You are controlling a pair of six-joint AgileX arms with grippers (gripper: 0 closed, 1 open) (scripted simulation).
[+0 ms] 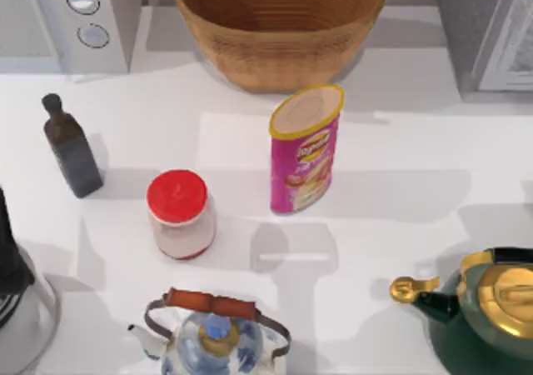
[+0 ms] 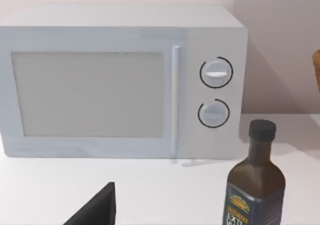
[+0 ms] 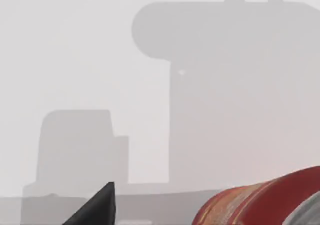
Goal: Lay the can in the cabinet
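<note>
Standing upright mid-table is the can (image 1: 306, 150), long axis vertical, just right of the jar (image 1: 178, 214). The cabinet (image 1: 487, 32) waits at the far right corner, so the right arm looks nearer. Either gripper's fingers: I cannot tell whether they're spread or closed.

Can (image 1: 305, 150) glossy printed wrap; basket (image 1: 279, 27) rough woven wicker

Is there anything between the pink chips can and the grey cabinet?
No. In the top view, only bare white table lies between the can and the cabinet.
</note>
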